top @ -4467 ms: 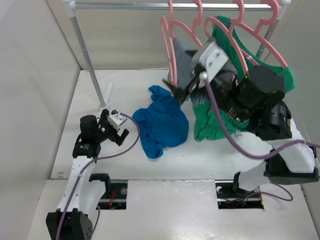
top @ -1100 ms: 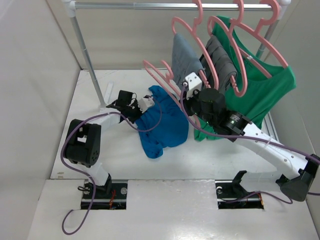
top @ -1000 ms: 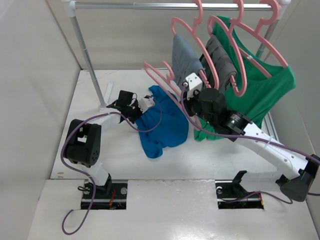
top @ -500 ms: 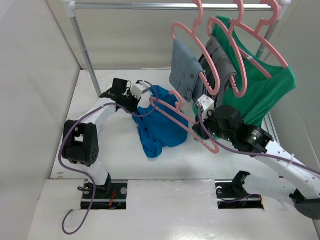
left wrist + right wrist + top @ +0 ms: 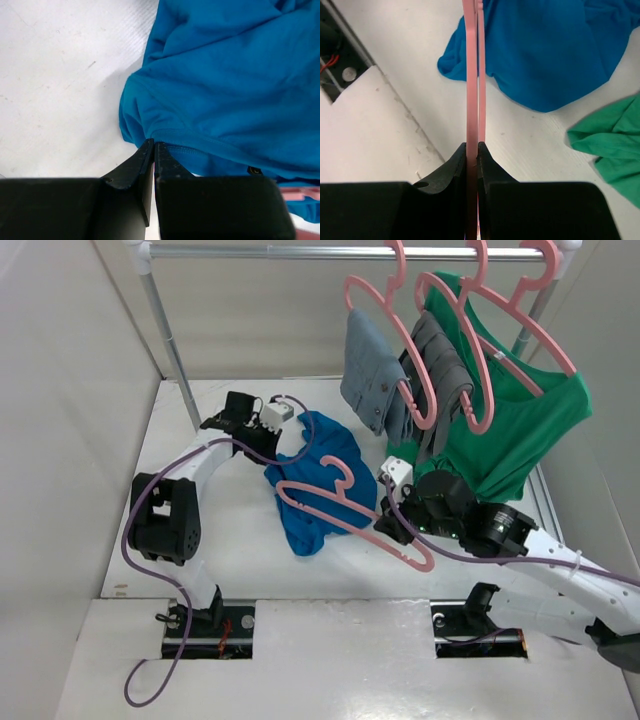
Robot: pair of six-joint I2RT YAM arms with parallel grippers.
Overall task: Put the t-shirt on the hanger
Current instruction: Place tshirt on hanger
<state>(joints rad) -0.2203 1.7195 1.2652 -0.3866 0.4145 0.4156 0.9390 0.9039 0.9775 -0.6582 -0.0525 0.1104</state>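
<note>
On the white table [image 5: 250, 570], the blue t-shirt [image 5: 305, 535] is lying crumpled between the two arms. The left gripper [image 5: 153, 145] is pinching the shirt's folded edge, its two fingers pressed together on the cloth. At the shirt's near right side, the right gripper [image 5: 472, 145] is clamping one end of the pink hanger [image 5: 471, 75], which is slanting across the blue fabric; whether it is touching the cloth cannot be told.
</note>
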